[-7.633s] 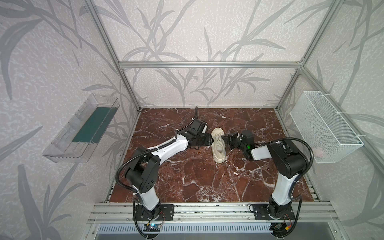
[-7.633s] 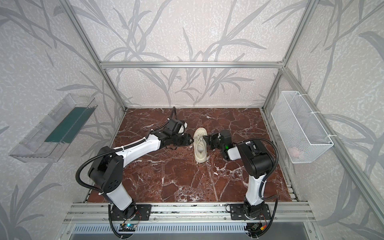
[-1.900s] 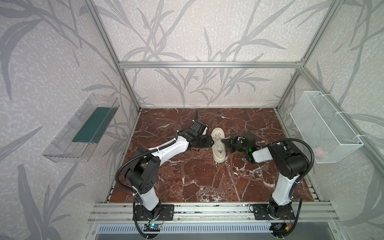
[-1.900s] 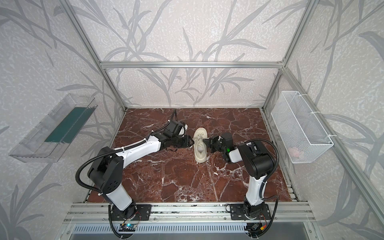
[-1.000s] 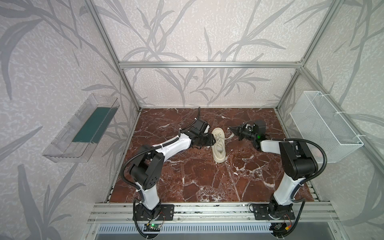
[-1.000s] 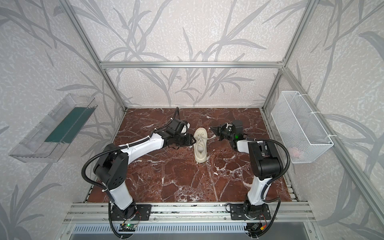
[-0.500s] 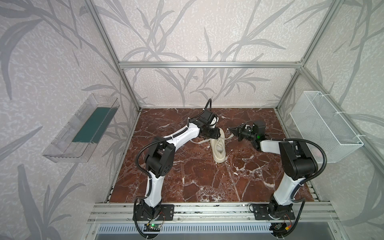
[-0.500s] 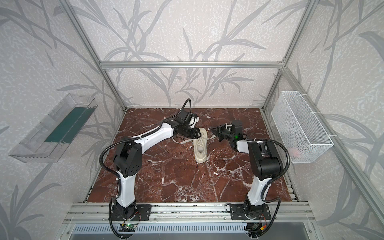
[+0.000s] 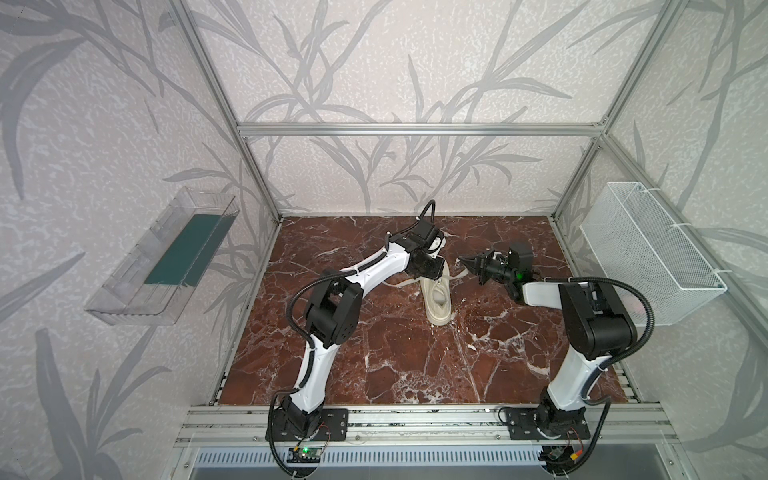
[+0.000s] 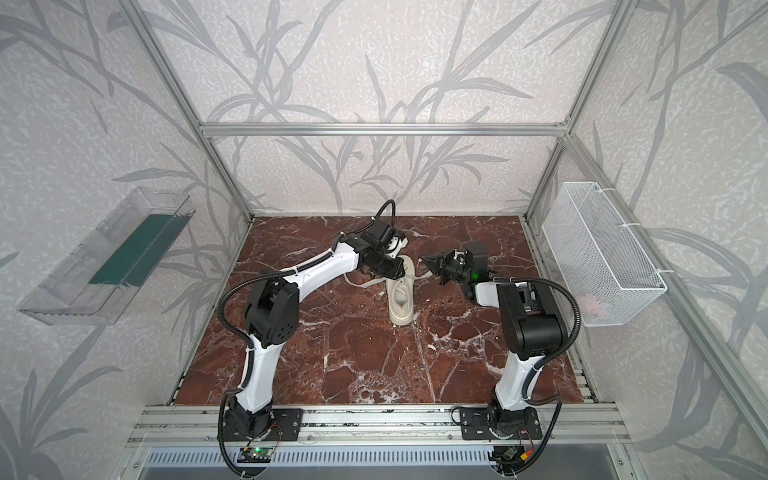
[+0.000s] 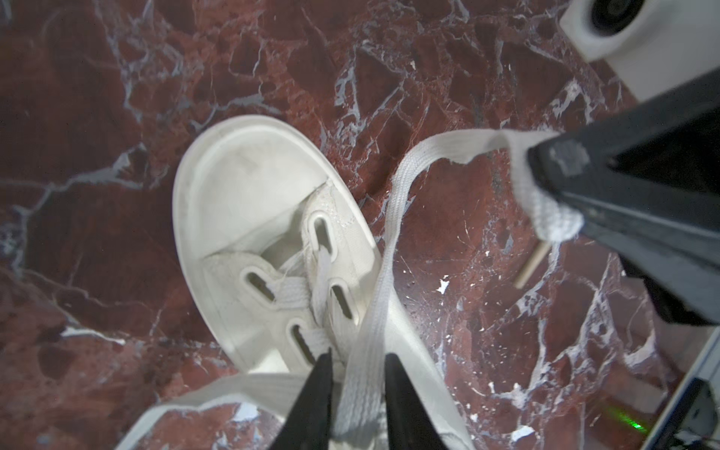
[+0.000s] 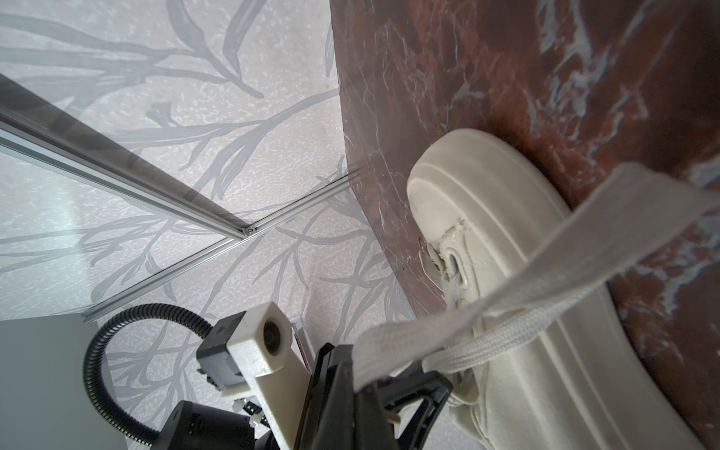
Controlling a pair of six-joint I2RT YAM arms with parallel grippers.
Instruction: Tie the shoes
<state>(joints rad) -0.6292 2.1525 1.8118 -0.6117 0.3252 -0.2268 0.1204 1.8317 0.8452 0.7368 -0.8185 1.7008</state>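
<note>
The shoe (image 9: 438, 301) stands on its sole on the table (image 9: 395, 365), and both top views show it between the two grippers.

The left gripper (image 11: 358, 354) hangs directly over the shoe, above the eyelets (image 11: 321, 233) and behind the toe cap (image 11: 241, 171). Its two fingers (image 11: 317, 393) stand a little apart, and one flat lace (image 11: 393, 218) passes between them. Whether they already press on this lace, I cannot tell (it lies flat there and is not crumpled).

From this place the lace crosses the side of the shoe and runs up to the right gripper (image 9: 462, 262). This gripper is to the right of the shoe, apart from it and above the table. Its jaws are pressed together on the lace near its end. The short rest of the lace, with the stiff tip (image 11: 532, 265), hangs down under the pinch. In the right wrist view the same lace is a broad band across the side of the shoe, and it ends at the left gripper.

The second lace (image 9: 397, 282) goes out from the shoe to its left side and lies loose on the table.
</note>
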